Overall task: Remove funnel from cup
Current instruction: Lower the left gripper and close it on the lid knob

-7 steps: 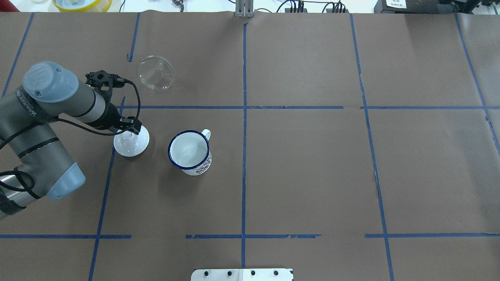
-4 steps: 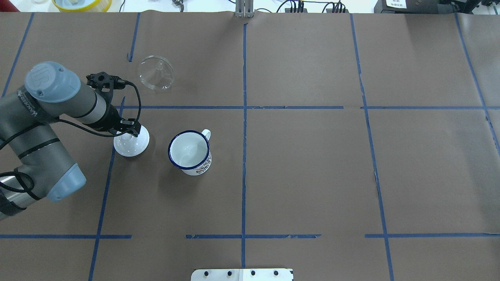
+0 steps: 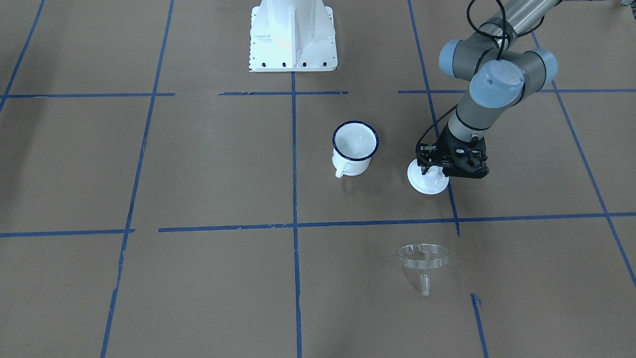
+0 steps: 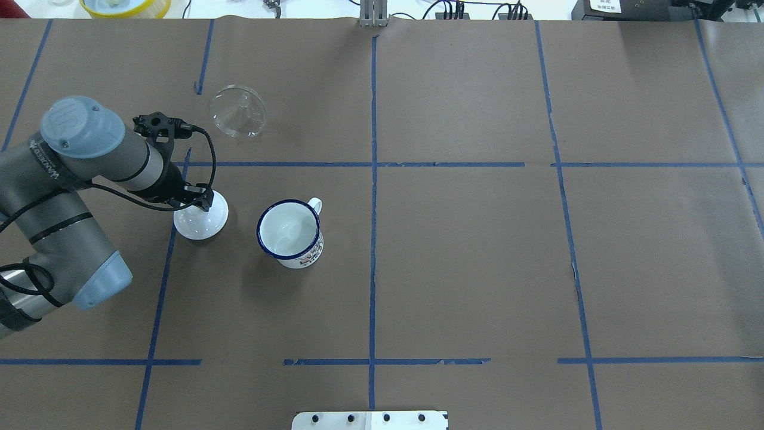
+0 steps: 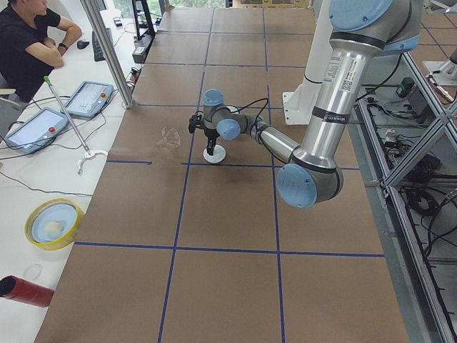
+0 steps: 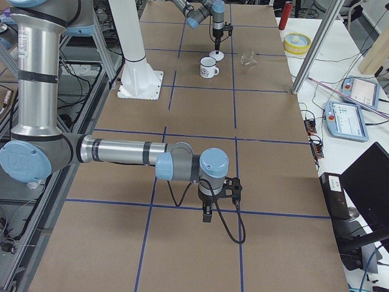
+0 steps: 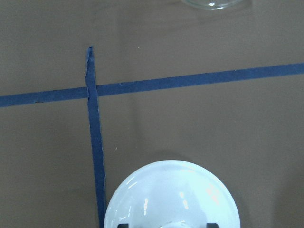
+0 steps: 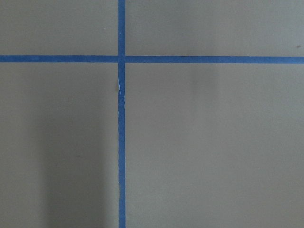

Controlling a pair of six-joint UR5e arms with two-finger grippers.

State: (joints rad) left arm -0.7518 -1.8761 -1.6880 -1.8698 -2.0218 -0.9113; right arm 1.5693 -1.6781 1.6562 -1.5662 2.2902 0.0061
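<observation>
White enamel cup [image 4: 305, 255], one, upright, inside bare white. Near it, one white domed lid [image 4: 206, 226]. The left gripper [image 4: 194, 206] sits over its knob, jaws parted astride it, arm shifted slightly since a second ago. Farther off, one clear funnel [image 4: 237, 111], well apart from the cup, unmoved. Right gripper [image 6: 207, 214]: grip cannot be told.

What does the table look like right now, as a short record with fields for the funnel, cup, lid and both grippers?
funnel: out of the cup, lying tilted on the table, nothing touching it
cup: upright, empty
lid: dome up, beside the cup, apart from it
left gripper: open, straddling the lid's top
right gripper: pointing down, far from these things; open or shut cannot be told
</observation>
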